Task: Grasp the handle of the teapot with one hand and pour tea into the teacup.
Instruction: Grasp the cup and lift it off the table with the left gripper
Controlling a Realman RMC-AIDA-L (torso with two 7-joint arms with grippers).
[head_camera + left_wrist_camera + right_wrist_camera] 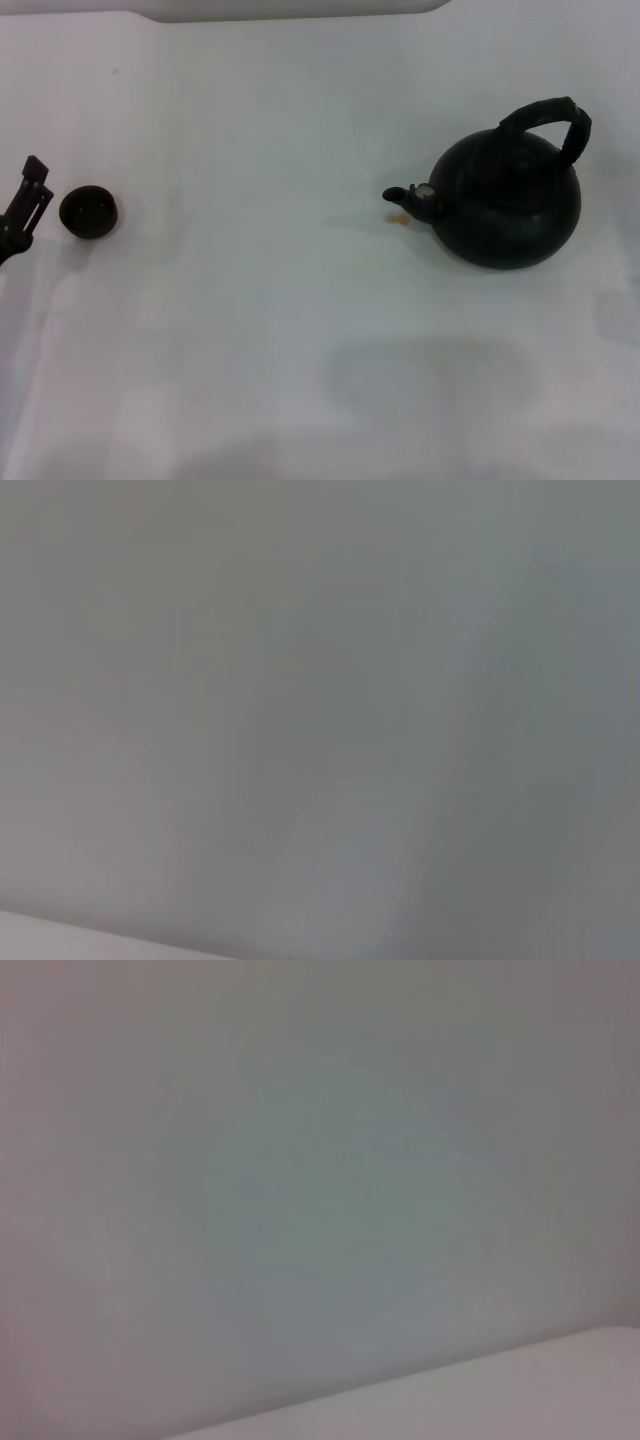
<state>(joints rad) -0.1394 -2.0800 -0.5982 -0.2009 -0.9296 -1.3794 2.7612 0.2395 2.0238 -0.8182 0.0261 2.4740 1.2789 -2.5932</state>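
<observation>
Black metal of the left gripper [25, 205] pokes in at the table's [250, 330] left edge, just beside the teacup [90, 212]; whether it's spread, I can't tell. Well apart, far right, sits the teapot [505, 205], spout toward the cup, handle [548, 122] arching crosswise. Right arm, unseen, is likely nearer.

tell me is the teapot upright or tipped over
Upright: the teapot sits flat on the table, handle arched on top, spout level toward the teacup.
</observation>
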